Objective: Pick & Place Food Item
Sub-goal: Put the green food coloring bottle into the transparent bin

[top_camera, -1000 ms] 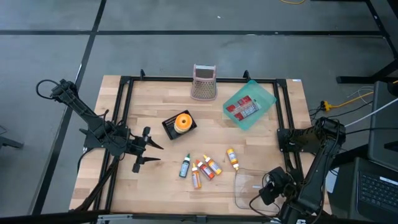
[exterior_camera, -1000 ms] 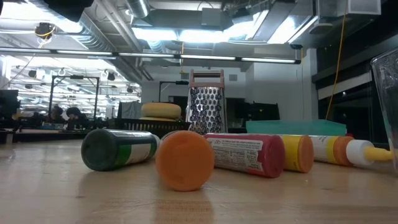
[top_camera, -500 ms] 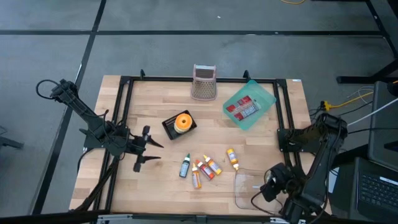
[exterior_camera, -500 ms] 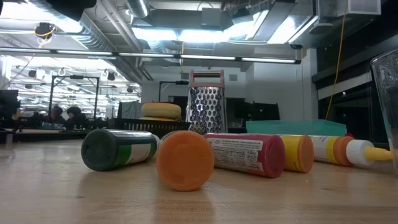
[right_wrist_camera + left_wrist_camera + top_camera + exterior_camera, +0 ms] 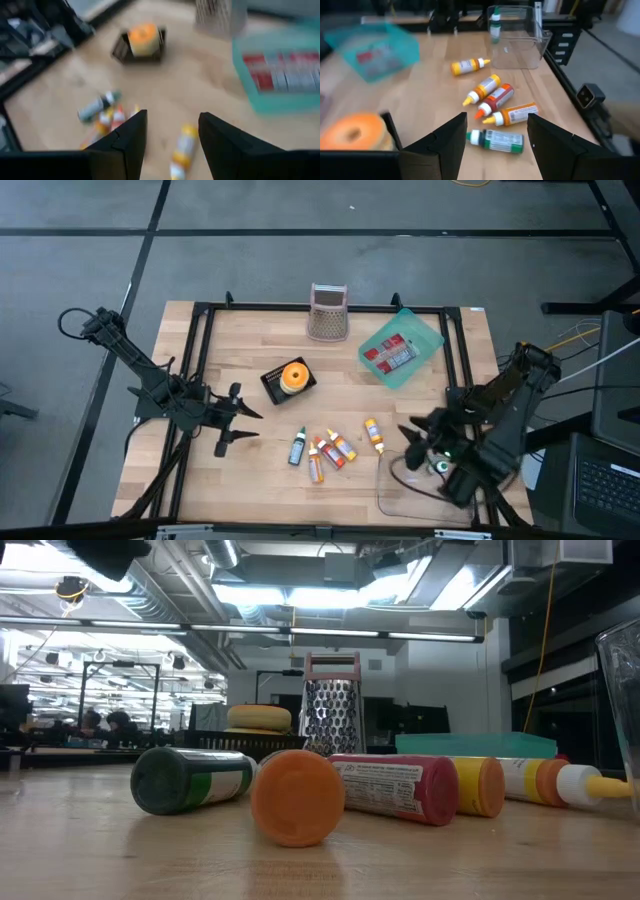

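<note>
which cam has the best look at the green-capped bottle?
Left wrist view: the green-capped bottle lies whole and near, label readable. High view shows it small; low view its green end and part of its side; right wrist view a blur.

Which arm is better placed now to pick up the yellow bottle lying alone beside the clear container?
Probably the right. The right gripper hangs open just beside the yellow bottle, facing it. The left gripper waits open at the table's left, beyond the bottle cluster.

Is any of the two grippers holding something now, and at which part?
Nothing is held. The left gripper and the right gripper are both open and empty above the table.
</note>
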Controlling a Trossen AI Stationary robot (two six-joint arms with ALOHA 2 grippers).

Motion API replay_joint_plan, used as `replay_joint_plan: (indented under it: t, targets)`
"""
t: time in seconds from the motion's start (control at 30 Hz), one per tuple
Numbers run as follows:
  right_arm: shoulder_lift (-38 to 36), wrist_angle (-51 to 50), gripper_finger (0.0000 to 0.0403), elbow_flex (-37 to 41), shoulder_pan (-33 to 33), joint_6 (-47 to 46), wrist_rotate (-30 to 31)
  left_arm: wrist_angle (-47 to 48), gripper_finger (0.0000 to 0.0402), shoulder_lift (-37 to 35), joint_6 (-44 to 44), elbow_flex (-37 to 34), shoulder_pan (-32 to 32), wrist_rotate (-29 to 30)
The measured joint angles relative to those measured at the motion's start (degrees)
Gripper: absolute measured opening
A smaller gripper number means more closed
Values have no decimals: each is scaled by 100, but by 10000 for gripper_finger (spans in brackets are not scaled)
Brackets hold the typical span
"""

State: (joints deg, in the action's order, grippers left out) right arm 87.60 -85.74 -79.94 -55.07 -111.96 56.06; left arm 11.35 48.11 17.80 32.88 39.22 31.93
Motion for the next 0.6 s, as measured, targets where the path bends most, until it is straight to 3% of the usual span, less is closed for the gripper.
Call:
replay_joint_plan:
  t: [0.4, 0.6]
  targets:
    - [8, 2969, 176, 0, 1911, 4996, 860, 517, 203, 1350, 3327, -2, -68, 351]
    - [-28, 2984, 176, 0, 2432, 5793, 836, 355, 203, 2337, 4360, -2, -348, 74]
